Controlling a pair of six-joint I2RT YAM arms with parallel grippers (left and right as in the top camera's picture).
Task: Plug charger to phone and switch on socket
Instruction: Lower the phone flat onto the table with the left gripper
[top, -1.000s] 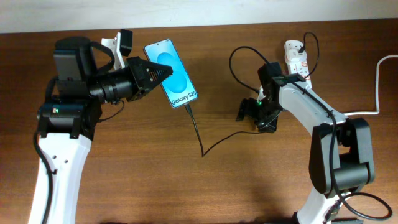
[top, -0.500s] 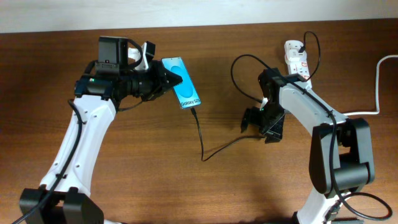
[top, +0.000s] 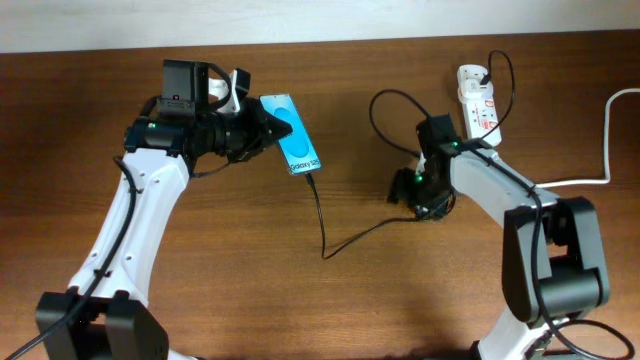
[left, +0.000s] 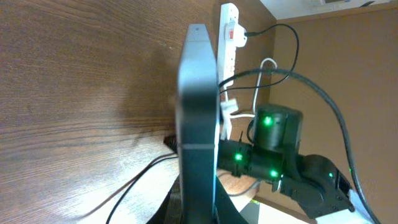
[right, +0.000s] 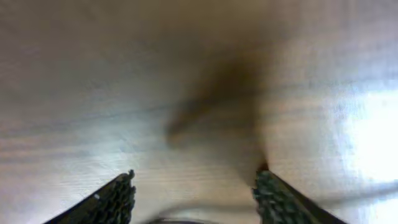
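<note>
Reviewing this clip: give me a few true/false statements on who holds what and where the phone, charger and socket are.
1. The left gripper holds the phone. True.
2. The right gripper is clamped on the charger. False: its fingers are apart, with the charger's cable between them.
3. The phone lies flat, screen up. False: it is held tilted; the left wrist view shows it edge-on.
4. The charger runs from the phone's lower end across the table up to the socket. True.
5. The socket lies on the left arm's side. False: it is on the right arm's side, near the far edge.
</note>
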